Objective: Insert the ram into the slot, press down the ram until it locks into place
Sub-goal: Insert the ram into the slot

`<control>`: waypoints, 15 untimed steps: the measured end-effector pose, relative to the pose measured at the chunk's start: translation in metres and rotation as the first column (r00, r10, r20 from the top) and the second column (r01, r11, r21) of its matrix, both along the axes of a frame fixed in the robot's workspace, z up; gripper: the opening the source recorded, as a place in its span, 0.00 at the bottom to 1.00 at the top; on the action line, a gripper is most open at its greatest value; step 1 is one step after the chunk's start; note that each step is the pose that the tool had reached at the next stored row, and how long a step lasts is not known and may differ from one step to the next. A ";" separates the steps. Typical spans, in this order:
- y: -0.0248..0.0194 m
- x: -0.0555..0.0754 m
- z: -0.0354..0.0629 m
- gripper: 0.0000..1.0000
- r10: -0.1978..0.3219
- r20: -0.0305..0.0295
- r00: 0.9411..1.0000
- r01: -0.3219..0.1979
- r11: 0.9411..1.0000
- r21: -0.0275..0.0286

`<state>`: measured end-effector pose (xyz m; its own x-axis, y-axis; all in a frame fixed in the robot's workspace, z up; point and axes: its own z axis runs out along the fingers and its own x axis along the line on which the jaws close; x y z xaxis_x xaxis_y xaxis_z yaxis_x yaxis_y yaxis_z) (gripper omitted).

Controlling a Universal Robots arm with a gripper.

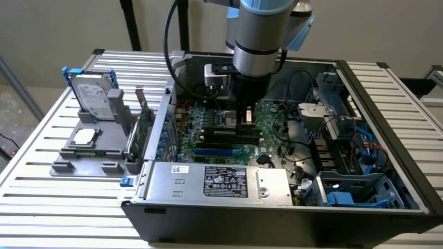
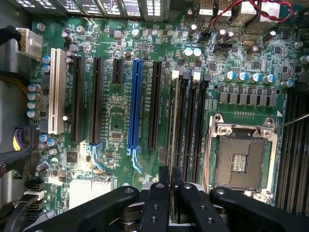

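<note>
Two black fingers (image 2: 157,203) of the gripper (image 2: 171,182) sit closest to the wrist camera. They are pinched together on the near end of the ram (image 2: 174,125).

- Ram: one. It stands on edge, running lengthwise along the slot (image 2: 175,73), the first of the black memory bank on the side of the expansion connectors. Whether it is fully seated cannot be told.
- Memory bank: at least three parallel black slots, just beside the silver processor socket (image 2: 240,157).
- Processor socket: one, with its frame empty.
- Expansion connectors in the wrist view: one blue slot (image 2: 135,104), one white slot (image 2: 57,92), three long black ones and one short black one.

In the exterior view the gripper (image 1: 247,120) is down inside the open computer case (image 1: 387,171). The arm's wrist (image 1: 260,46) blocks part of the motherboard behind it. A black cable (image 1: 168,46) loops down at the exterior view's left of the arm. The silver power supply (image 1: 221,181) fills the case's near corner.

On the slatted table (image 1: 55,207) outside the case:
- one grey holder (image 1: 90,148);
- one hard drive (image 1: 93,98), upright in a blue frame;
- one green expansion card (image 1: 142,132), standing on edge.
</note>
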<state>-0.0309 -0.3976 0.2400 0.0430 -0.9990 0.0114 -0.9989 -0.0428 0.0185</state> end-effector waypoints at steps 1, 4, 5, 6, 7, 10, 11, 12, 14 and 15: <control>0.0000 0.000 -0.0014 0.13 0.000 0.000 1.000 0.000 1.000 -0.001; 0.0000 0.000 -0.0041 0.13 0.000 0.001 1.000 0.000 1.000 -0.003; 0.0000 0.000 -0.0046 0.13 0.000 0.001 1.000 0.000 1.000 -0.003; 0.0000 0.000 -0.0051 0.13 0.000 0.001 1.000 0.000 1.000 -0.003; 0.0000 0.000 -0.0056 0.13 0.000 0.002 1.000 0.000 1.000 -0.004; 0.0001 -0.001 -0.0070 0.13 0.000 0.003 1.000 0.000 1.000 -0.004; 0.0002 -0.001 -0.0073 0.13 0.000 0.003 1.000 0.000 1.000 -0.005; 0.0003 -0.001 -0.0075 0.13 0.000 0.003 1.000 0.000 1.000 -0.005; 0.0008 -0.001 -0.0077 0.13 0.000 0.003 1.000 0.000 1.000 -0.004; 0.0011 -0.001 -0.0078 0.13 0.000 0.003 1.000 0.000 1.000 -0.004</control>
